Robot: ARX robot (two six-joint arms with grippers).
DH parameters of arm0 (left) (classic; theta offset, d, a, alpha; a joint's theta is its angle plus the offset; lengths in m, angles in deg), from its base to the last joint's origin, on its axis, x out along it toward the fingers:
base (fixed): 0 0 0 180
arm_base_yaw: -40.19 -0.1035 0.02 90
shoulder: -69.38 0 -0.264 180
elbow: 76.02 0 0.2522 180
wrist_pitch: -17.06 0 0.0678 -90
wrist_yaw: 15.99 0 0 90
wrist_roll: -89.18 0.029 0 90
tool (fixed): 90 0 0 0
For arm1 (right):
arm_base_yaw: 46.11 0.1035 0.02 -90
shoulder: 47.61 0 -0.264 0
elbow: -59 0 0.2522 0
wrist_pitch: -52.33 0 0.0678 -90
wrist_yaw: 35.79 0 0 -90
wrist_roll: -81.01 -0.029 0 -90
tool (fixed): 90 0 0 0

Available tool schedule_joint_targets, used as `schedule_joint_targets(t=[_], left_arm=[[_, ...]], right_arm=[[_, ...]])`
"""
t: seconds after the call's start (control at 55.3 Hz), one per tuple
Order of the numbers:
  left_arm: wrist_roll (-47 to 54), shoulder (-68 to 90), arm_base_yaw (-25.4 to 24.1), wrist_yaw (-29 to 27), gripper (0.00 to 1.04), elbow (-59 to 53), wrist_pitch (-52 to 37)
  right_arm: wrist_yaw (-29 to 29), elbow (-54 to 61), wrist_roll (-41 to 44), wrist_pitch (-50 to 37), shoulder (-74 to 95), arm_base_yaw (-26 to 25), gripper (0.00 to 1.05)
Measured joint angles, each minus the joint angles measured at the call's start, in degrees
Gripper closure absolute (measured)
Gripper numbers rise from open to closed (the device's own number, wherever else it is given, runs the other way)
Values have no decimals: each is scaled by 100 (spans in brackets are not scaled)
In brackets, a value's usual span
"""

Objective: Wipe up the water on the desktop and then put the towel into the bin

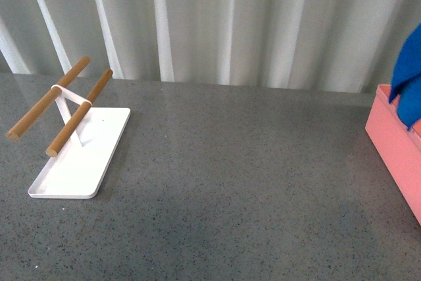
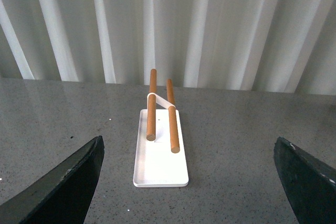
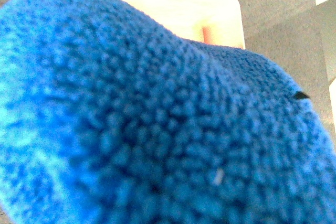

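the blue towel [image 1: 409, 90] hangs at the far right, its lower end dipping just inside the pink bin [image 1: 395, 143]. it fills the right wrist view and hides most of the right gripper, which is nearly closed on it. the left gripper [image 2: 187, 141] is spread wide over the bare grey desktop [image 1: 250, 182], facing the white tray [image 1: 66, 192] with its wooden rods [image 1: 79, 113].

Left jaws: two black wedge-shaped fingers [image 2: 63, 182], matte
Jaw edges: paler grey, scuffed, small white specks
Right jaws: mostly hidden; perhaps one tiny black fingertip [image 3: 300, 95] showing
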Motion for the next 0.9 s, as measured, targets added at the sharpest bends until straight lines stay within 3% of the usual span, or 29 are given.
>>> schedule_joint_targets(t=[0.235, 0.524, 0.904], left_arm=[[2, 0, 0, 0, 7, 0, 0], [2, 0, 0, 0, 7, 0, 0], [2, -2, 0, 0, 7, 0, 0]], right_arm=[[-212, 439, -155, -140, -184, -463, 99], [-234, 479, 238, -503, -140, -999, 99], [-299, 33, 483, -518, 289, -1233, 99]])
